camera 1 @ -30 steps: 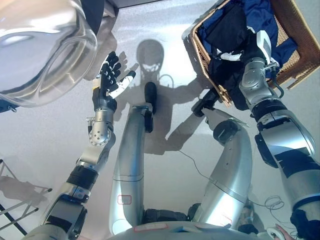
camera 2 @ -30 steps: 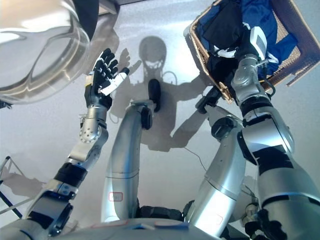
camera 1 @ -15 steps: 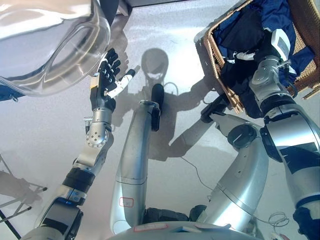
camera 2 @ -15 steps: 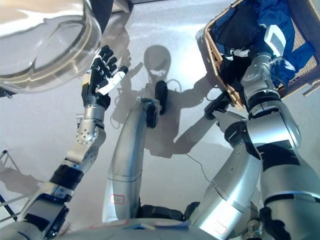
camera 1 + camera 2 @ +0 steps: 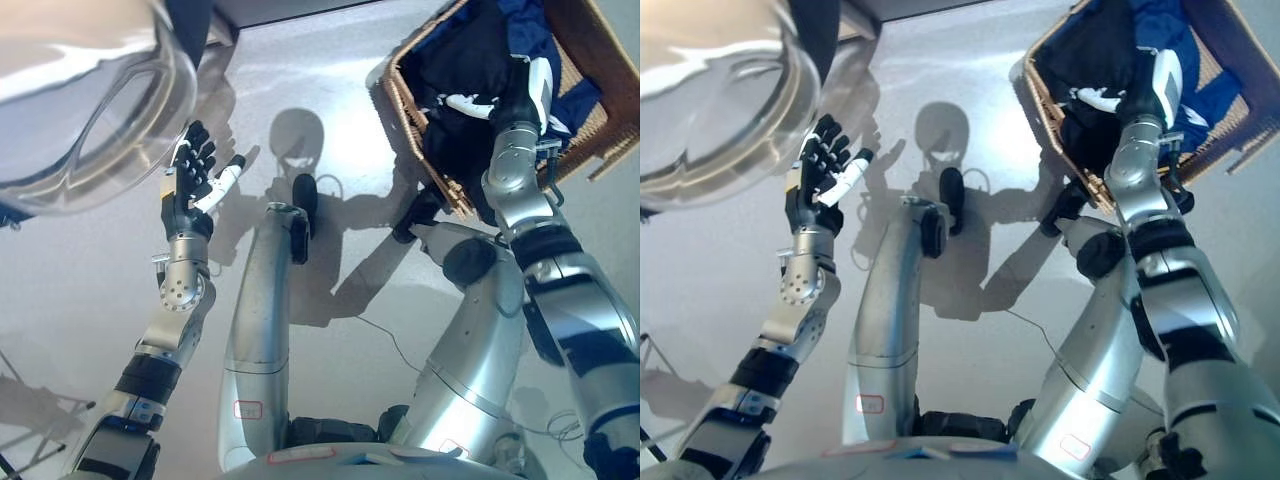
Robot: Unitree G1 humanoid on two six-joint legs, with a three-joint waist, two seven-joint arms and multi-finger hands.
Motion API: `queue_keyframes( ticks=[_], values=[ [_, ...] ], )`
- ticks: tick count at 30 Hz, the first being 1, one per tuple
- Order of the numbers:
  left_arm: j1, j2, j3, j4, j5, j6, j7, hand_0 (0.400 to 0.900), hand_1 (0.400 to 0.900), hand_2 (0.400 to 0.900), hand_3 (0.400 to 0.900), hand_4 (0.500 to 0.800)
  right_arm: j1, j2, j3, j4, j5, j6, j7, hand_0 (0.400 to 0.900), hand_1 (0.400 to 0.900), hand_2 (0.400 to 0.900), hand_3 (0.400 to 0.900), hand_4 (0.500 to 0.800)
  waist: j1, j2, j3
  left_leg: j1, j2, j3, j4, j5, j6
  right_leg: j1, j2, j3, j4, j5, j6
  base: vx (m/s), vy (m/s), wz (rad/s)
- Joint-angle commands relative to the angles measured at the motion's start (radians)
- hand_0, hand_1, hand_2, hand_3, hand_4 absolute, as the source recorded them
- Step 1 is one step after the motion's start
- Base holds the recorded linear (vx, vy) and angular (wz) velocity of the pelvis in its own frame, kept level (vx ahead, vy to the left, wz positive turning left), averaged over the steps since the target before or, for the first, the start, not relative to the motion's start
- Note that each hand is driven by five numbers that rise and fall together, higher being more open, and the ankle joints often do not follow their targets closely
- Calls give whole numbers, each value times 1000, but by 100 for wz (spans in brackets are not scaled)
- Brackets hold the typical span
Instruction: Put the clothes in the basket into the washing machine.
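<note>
A wicker basket [image 5: 415,130] stands on the floor at the upper right. It holds a black garment [image 5: 450,60] and blue clothes [image 5: 530,25]. My right hand [image 5: 492,100] reaches into the basket and lies in the black garment, its white parts light against the cloth. My left hand [image 5: 190,185] is raised with its fingers straight and spread, and it is empty. It sits just below the round clear glass door [image 5: 80,100] of the washing machine at the upper left, which stands open.
The dark body of the washing machine [image 5: 190,20] shows behind the door at the top. The floor [image 5: 330,40] between the machine and the basket is pale grey. A thin metal frame [image 5: 648,345] shows at the lower left edge.
The view has swung only a little, so the whole picture has barely shifted. My right hand stays in the basket on the black garment. My left hand stays open under the door.
</note>
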Motion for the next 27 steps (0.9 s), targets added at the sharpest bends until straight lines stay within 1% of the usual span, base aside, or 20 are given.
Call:
queue_keyframes(
  ticks=[1,2,3,5,6,7,9,10,11,12,13,15,16,17,19,20,22,23,26,27],
  values=[
    [114,-34,85,-90,36,-47,43,900,900,900,900,800,169,-67,-128,-291,41,-145,-91,400,400,400,400,500,-74,2,-141,-14,-26,-37,-149,78,-49,-74,30,-44,-3,-12,119,17,-7,-5],
    [117,-30,78,-91,36,-46,43,900,900,900,900,800,195,-67,-144,-313,40,-138,-89,400,400,400,400,500,-67,0,-146,-13,-26,-36,-150,79,-49,-74,29,-43,-3,-12,120,25,-8,-6],
    [131,-36,85,-93,41,-43,46,900,900,900,900,800,288,-47,-216,-444,57,-180,-93,400,400,400,400,500,-86,-8,-149,-14,-24,-37,-153,79,-51,-74,34,-45,-10,-13,123,27,-4,-7],
    [149,-35,84,-95,45,-36,44,900,900,900,900,800,385,13,-281,-584,132,-239,-65,400,400,400,400,500,-92,-15,-160,-9,-20,-34,-166,79,-52,-64,37,-53,-22,-15,125,39,1,-9],
    [158,-36,81,-96,43,-32,41,900,900,900,900,800,413,45,-289,-618,184,-258,-41,400,400,400,400,500,-92,-17,-166,-4,-17,-33,-175,80,-53,-57,39,-58,-30,-16,125,35,-6,-5],
    [163,-37,81,-94,34,-27,34,900,900,900,900,800,434,78,-274,-656,260,-280,6,400,400,400,400,500,-92,-19,-171,1,-16,-32,-182,81,-54,-48,41,-63,-40,-17,125,36,-17,-1],
    [169,-40,73,-87,13,-20,16,900,900,900,900,800,440,111,-225,-683,380,-294,87,400,400,400,400,500,-92,-22,-183,11,-16,-33,-195,83,-58,-29,47,-74,-57,-21,124,18,-13,1],
    [171,-39,75,-87,11,-19,15,900,900,900,900,800,439,111,-224,-680,385,-295,92,400,400,400,400,500,-93,-22,-184,12,-16,-34,-196,84,-59,-27,48,-76,-59,-21,124,39,-37,9],
    [174,-42,60,-84,-3,-18,-1,900,900,900,900,800,391,142,-174,-648,497,-299,140,400,400,400,400,500,-80,-18,-196,25,-15,-34,-211,85,-61,-11,47,-85,-70,-26,124,37,-31,10],
    [171,-43,62,-79,-11,-18,-6,900,900,900,900,800,347,158,-149,-607,564,-302,163,400,400,400,400,500,-78,-15,-201,35,-15,-35,-224,86,-63,3,48,-92,-79,-28,124,44,-48,16],
    [165,-46,56,-72,-25,-20,-14,900,900,900,900,800,289,185,-112,-576,651,-303,215,400,400,400,400,500,-70,-13,-206,45,-15,-36,-236,88,-66,14,49,-97,-91,-29,125,27,-41,13],
    [149,-45,49,-52,-50,-21,-28,900,900,900,900,800,168,219,-66,-499,737,-299,244,400,400,400,400,500,-56,-9,-215,65,-16,-39,-256,90,-70,35,49,-107,-106,-32,126,24,-46,14],
    [146,-44,52,-50,-52,-22,-30,900,900,900,900,800,159,219,-65,-490,743,-302,250,400,400,400,400,500,-58,-9,-211,67,-16,-40,-258,91,-70,39,49,-108,-108,-32,126,37,-61,20],
    [134,-46,36,-38,-81,-24,-47,900,900,900,900,800,31,267,-31,-380,833,-292,275,400,400,400,400,500,-32,-3,-226,85,-19,-40,-281,94,-73,56,44,-116,-120,-37,128,40,-60,22],
    [116,-53,20,-16,-104,-32,-59,900,900,900,900,800,-99,320,-36,-257,915,-289,292,400,400,400,400,500,-14,1,-237,105,-23,-42,-302,97,-75,74,42,-125,-133,-39,129,54,-72,26],
    [102,-52,16,-5,-114,-34,-59,900,900,900,900,800,-154,329,-35,-201,912,-299,273,400,400,400,400,500,-6,2,-242,113,-21,-42,-317,100,-77,84,39,-131,-140,-42,130,55,-57,19],
    [90,-52,-1,10,-127,-40,-71,900,900,900,900,800,-251,377,-59,-109,958,-298,280,400,400,400,400,500,9,7,-247,128,-27,-48,-336,105,-78,97,36,-139,-148,-46,135,41,-34,12],
    [88,-50,0,11,-128,-40,-72,900,900,900,900,800,-257,377,-60,-102,961,-299,285,400,400,400,400,500,8,7,-245,128,-27,-49,-337,106,-78,98,36,-140,-149,-46,135,31,-33,15],
    [71,-33,-25,29,-140,-45,-93,900,900,900,900,800,-399,389,-115,107,1013,-308,261,400,400,400,400,500,38,18,-258,147,-37,-57,-358,110,-81,116,26,-148,-152,-56,141,56,-60,26],
    [63,-24,-37,37,-141,-45,-102,900,900,900,900,800,-449,375,-129,202,1023,-307,247,400,400,400,400,500,53,24,-264,151,-42,-62,-364,111,-82,119,20,-151,-149,-62,143,66,-59,28]
  ],
)
